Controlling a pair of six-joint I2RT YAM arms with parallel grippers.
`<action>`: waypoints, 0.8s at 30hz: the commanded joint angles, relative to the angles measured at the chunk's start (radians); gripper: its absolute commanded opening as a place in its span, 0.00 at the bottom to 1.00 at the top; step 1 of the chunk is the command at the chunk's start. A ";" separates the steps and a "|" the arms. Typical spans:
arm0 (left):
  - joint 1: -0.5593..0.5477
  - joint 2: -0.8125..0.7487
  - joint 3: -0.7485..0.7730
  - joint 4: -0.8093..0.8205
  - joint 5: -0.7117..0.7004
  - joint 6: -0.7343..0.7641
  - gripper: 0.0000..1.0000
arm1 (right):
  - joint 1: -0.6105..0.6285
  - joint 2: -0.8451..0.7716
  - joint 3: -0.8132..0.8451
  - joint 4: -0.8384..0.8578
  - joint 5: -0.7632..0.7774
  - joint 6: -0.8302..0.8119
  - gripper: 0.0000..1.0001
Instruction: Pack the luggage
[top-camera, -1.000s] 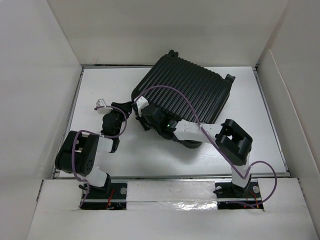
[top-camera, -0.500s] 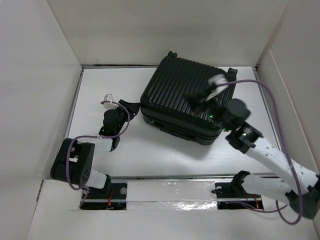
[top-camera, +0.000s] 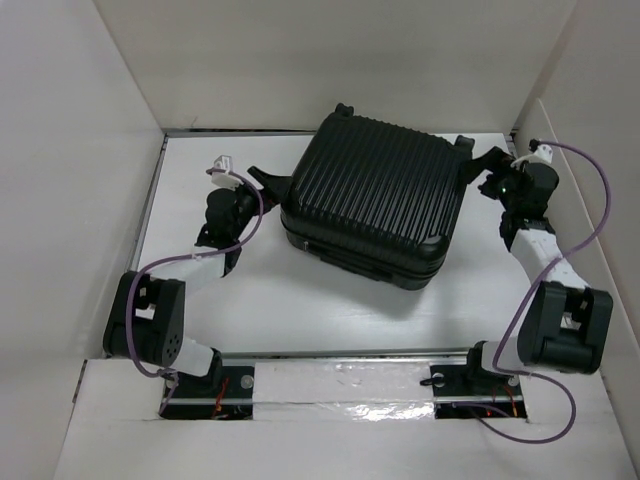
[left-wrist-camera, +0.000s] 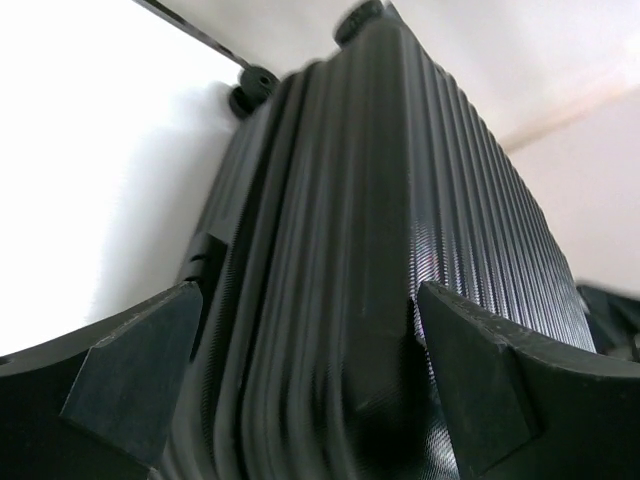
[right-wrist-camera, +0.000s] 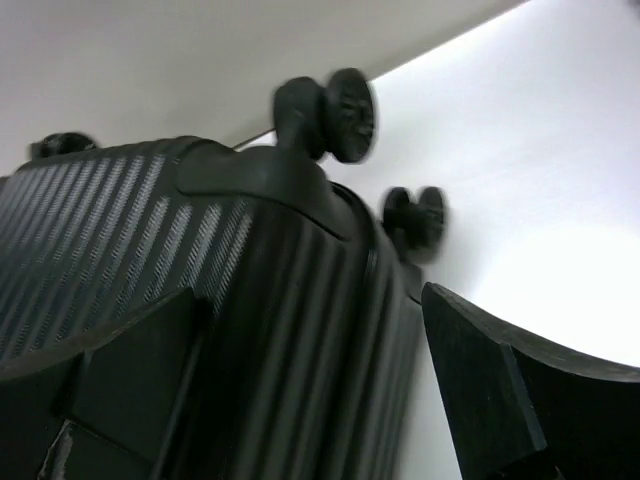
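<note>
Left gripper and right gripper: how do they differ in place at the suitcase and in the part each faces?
The left gripper is at the left side of the luggage; the right gripper is at its far right corner. The left gripper faces the ribbed shell; the right gripper faces the caster wheels. Both have open jaws.

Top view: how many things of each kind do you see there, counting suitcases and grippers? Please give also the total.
Suitcase: 1
Grippers: 2 (left gripper, right gripper)
Total: 3
</note>
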 joint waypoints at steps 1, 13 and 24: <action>0.003 0.038 0.074 0.018 0.121 0.042 0.89 | 0.024 0.109 0.116 0.072 -0.296 0.024 1.00; -0.115 -0.037 -0.194 0.179 0.170 0.011 0.81 | 0.364 0.449 0.402 -0.006 -0.477 -0.057 0.99; -0.448 -0.500 -0.374 -0.087 -0.184 0.049 0.84 | 0.576 0.805 1.143 -0.371 -0.483 -0.201 1.00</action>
